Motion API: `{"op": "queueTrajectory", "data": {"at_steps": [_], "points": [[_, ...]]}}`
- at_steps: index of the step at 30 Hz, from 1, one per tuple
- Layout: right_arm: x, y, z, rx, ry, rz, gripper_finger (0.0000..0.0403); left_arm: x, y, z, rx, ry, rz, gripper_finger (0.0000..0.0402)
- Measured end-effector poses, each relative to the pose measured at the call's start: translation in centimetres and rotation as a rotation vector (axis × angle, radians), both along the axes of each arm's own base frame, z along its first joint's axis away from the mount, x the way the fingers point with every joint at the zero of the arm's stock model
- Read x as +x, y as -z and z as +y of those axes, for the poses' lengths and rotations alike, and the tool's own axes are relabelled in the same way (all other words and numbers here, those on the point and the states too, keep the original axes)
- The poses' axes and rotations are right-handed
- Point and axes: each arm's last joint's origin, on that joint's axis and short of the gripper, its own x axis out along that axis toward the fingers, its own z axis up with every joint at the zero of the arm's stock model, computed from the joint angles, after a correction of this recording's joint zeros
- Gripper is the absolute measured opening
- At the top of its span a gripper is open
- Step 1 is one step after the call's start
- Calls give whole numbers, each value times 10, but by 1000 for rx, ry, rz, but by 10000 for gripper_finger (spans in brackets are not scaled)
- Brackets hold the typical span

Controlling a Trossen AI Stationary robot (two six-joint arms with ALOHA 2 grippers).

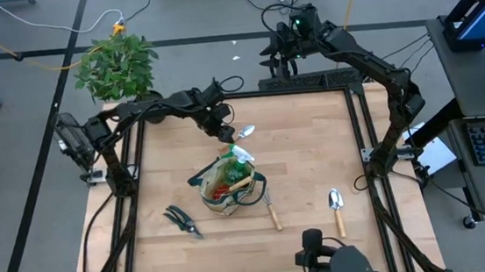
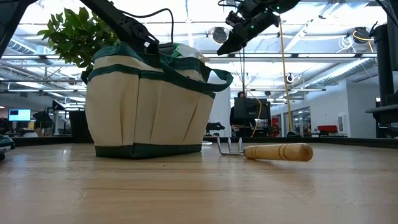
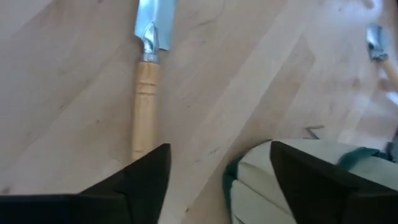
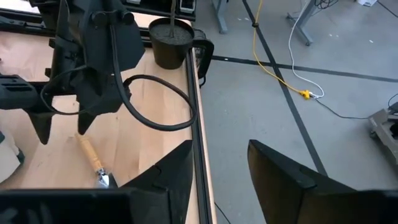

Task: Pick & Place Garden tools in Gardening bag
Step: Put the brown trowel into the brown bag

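Currently, left gripper [image 1: 227, 135] hovers with fingers spread and empty just beyond the gardening bag [image 1: 230, 190], over a wooden-handled trowel [image 3: 146, 93] lying beside the bag's far rim. Right gripper [image 1: 284, 57] waits, parted and empty, past the table's far edge. Risk, as judged: descending so close to the bag, a finger may snag the rim and drag or tip it; rake [image 1: 271, 211], second trowel [image 1: 337, 209] and shears [image 1: 182, 220] remain outside.
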Motion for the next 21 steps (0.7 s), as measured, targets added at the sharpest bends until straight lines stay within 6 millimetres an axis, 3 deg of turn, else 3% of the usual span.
{"op": "queueTrajectory", "data": {"at_steps": [5,10,21], "points": [[0,0,0,0,0,0,144,0,1,1,75,-32,47,351],[0,0,0,0,1,0,144,0,1,0,84,-19,45,392],[-15,0,-15,28,72,-10,144,2,2,-2,196,23,78,380]]}}
